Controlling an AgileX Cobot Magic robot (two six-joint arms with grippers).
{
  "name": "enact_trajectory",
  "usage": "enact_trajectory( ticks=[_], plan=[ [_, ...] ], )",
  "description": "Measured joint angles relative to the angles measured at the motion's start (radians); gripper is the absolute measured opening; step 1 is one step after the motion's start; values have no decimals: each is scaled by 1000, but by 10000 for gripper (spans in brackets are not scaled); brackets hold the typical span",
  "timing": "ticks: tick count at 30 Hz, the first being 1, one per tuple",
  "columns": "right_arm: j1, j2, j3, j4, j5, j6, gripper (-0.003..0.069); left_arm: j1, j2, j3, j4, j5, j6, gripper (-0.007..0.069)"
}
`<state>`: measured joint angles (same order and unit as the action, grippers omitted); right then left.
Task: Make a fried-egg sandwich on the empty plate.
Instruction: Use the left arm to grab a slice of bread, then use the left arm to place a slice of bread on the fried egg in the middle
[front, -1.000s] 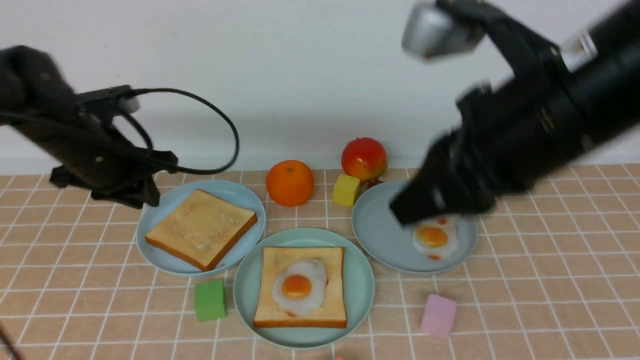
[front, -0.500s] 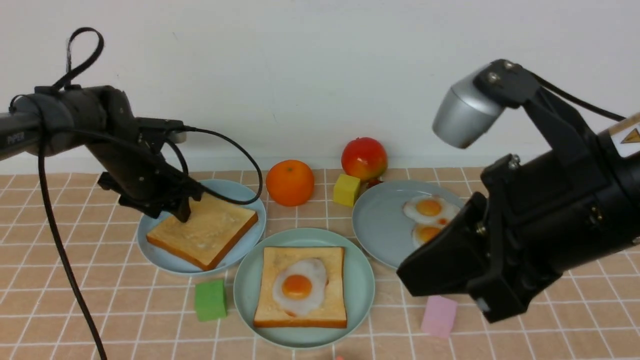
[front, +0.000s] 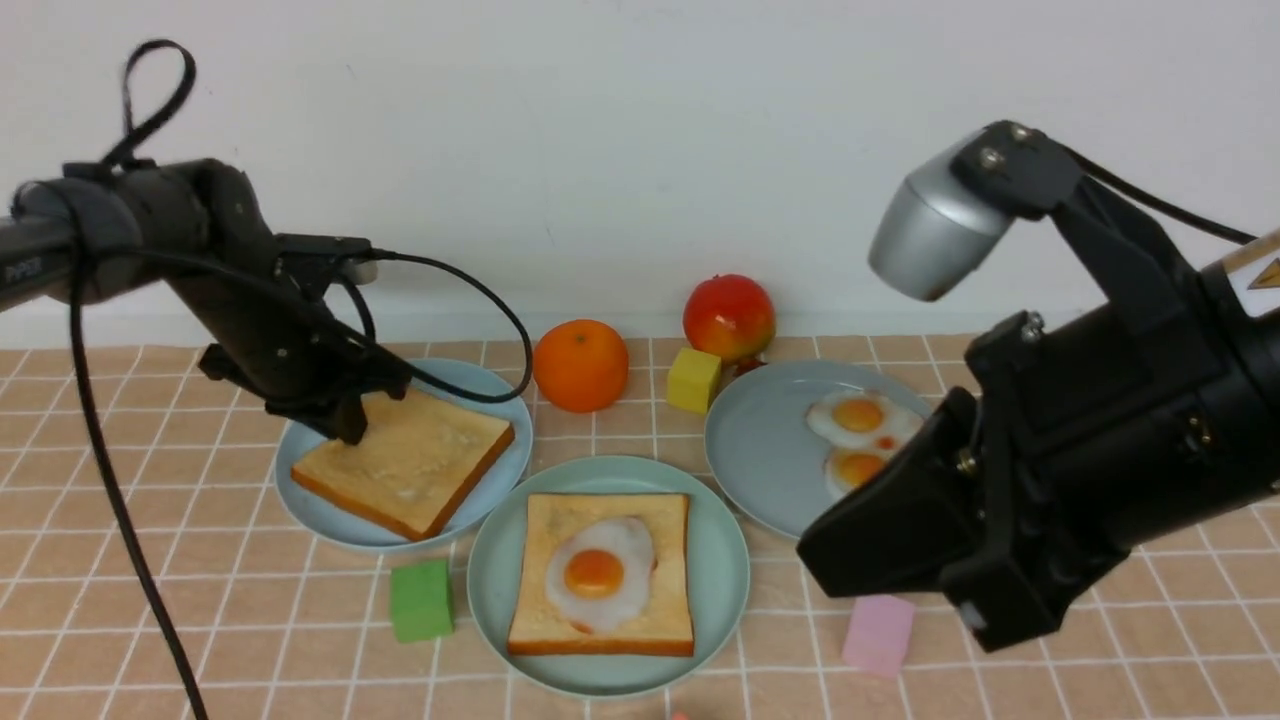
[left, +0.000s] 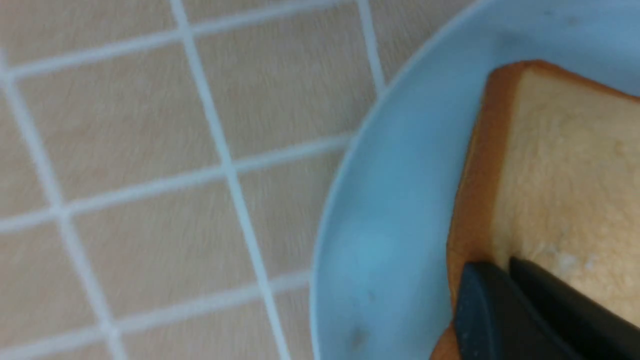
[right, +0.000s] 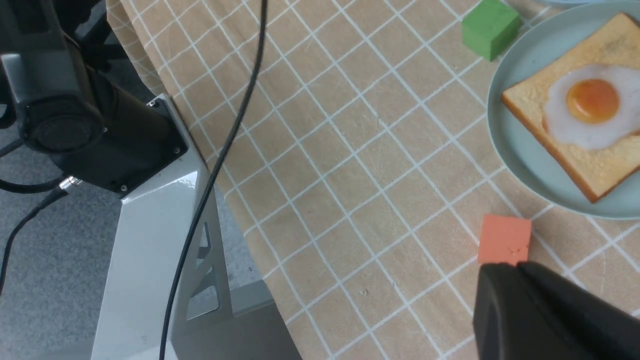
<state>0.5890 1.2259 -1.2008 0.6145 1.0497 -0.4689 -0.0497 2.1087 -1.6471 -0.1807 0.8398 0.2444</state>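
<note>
My left gripper (front: 350, 432) is down on the blue plate (front: 500, 400) at the left. Its fingers are pressed together with nothing between them, and the tips touch the far left edge of the second slice (front: 410, 462) of toast. My left wrist camera shows that edge close up: a brown crust and a pale golden, grainy top, with my two black fingers (left: 480, 310) side by side on it.

The green plate (front: 718, 545) sits at the front middle, between the other two plates. The bottom slice (front: 540, 620) lies flat on it, square, thick and golden with a brown crust. The egg (front: 600, 572) rests on top of that slice, glossy white with a round orange yolk, inside the slice's edges.

My right gripper (front: 815, 550) hangs above the table at the front right, near a pink block (front: 878, 632). Its fingers are together and it carries nothing. The grey plate (front: 760, 460) behind it holds two more eggs (front: 860, 415), one partly hidden by my arm. A green block (front: 420, 600) stands just beside the green plate.
</note>
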Motion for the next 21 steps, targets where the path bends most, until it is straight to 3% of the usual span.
enact_trajectory(
  ticks=[4, 9, 11, 12, 16, 21],
  plan=[
    [0, -12, 0, 0, 6, 3, 52, 0, -126, 3, -15, 43, -86, 3],
    [0, -18, 0, 0, 14, 3, 55, 0, -274, 72, -133, 63, -136, 3],
    [0, -18, 0, -1, 14, 3, 61, 0, -363, 225, -311, 33, -138, 3],
    [0, -18, 0, -1, 14, 3, 61, 0, -368, 225, -311, 33, -137, 2],
    [0, -18, 0, -2, 14, 3, 69, -44, -449, 521, -604, -152, -27, 2],
    [0, -18, 0, -4, 15, 3, 76, -149, -440, 698, -841, -335, 139, 2]
  ],
)
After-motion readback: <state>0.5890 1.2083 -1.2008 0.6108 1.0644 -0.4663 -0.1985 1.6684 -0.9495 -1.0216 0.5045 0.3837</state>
